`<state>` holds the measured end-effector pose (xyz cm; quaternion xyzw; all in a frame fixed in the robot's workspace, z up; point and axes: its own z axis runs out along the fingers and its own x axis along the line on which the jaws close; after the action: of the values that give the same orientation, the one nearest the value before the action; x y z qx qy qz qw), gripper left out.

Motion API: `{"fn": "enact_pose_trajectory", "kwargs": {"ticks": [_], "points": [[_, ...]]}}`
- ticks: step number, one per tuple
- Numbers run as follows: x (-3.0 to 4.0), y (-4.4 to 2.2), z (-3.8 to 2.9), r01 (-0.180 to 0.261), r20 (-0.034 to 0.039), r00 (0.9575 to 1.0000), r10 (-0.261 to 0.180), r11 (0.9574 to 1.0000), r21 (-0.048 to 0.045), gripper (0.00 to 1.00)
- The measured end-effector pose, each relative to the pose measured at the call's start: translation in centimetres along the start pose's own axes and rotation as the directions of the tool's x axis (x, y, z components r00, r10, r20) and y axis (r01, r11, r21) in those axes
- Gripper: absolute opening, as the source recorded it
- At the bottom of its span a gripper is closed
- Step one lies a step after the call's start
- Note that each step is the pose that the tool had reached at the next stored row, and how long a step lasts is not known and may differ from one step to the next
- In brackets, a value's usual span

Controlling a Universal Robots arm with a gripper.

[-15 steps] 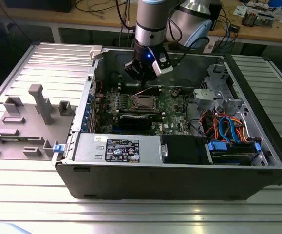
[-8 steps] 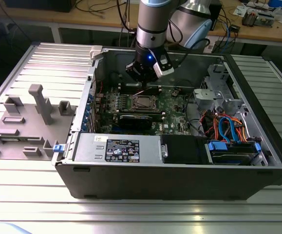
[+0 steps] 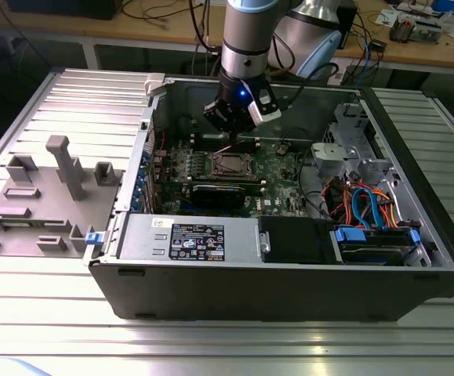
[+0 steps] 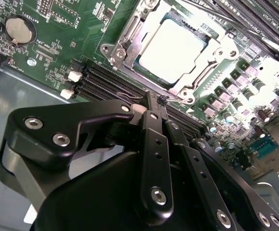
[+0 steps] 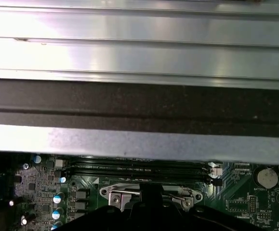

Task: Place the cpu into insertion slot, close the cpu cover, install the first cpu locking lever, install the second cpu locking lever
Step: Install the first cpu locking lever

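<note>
Tool (image 4: 151, 103) fingers pressed together, holding nothing, hover just beside the socket's edge; cpu (image 4: 172, 50) sits in its slot with cpu cover (image 4: 129, 33) closed around it — best to press any lever slowly, I judge.

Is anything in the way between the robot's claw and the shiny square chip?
Nothing visible is. In the second wrist view the gripper sits just off the socket's edge, and the cpu already lies in the socket with the cover framing it. The metal cover frame and socket edge show between them.
</note>
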<state>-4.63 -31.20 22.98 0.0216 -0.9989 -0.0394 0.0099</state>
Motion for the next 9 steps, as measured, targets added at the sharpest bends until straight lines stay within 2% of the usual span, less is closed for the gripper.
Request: {"fn": "enact_pose_trajectory", "kwargs": {"ticks": [9], "points": [[-0.13, 0.23, 0.18, -0.002, 0.0002, 1.0, 0.002, 1.0, -0.0017, 0.11]]}}
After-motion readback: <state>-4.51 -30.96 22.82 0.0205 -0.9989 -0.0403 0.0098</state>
